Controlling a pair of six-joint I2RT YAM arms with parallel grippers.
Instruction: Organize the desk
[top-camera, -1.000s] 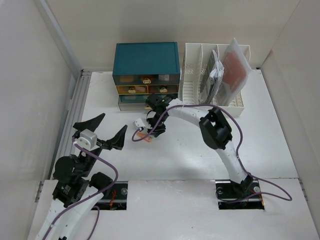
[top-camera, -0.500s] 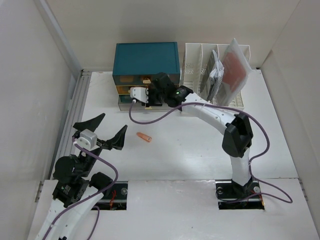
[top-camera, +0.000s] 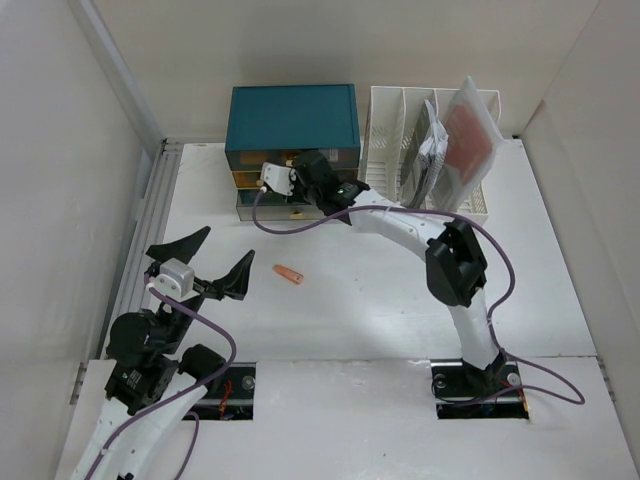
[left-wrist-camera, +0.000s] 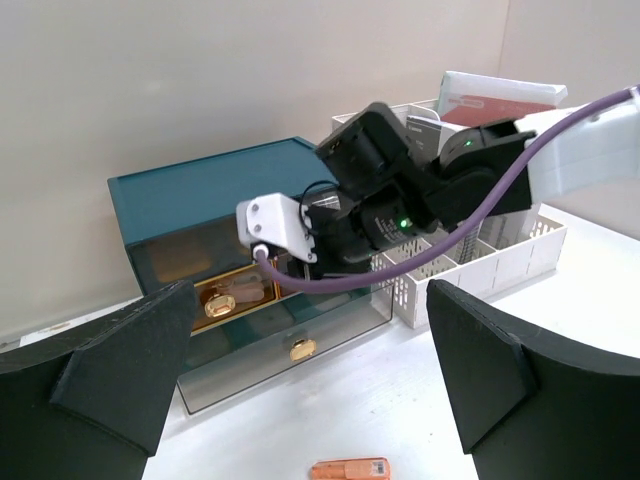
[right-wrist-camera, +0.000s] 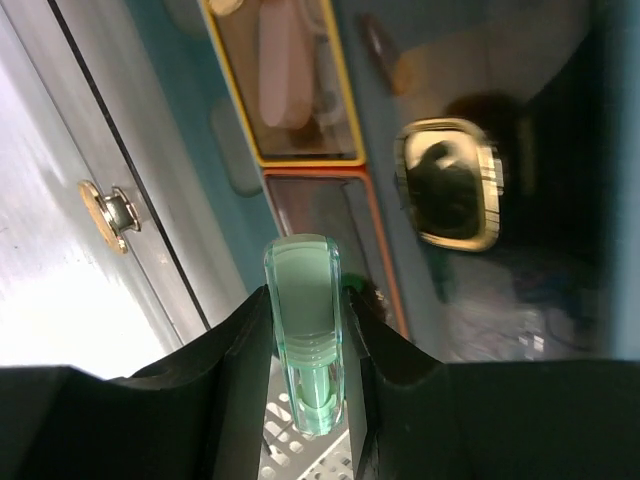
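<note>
Two packets (top-camera: 466, 132) racked, right gripper (right-wrist-camera: 302, 335) holding stick (right-wrist-camera: 301, 285)

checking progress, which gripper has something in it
The right gripper, at the teal drawer cabinet, pinches a pale green translucent piece; the left gripper hangs open and empty.

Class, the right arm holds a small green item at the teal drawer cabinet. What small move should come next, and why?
Probably ease the right gripper nearer the teal drawer cabinet: it is shut on the green item, drawer fronts fill its view, and the bottom drawer is already open, so the item may go in there.
</note>
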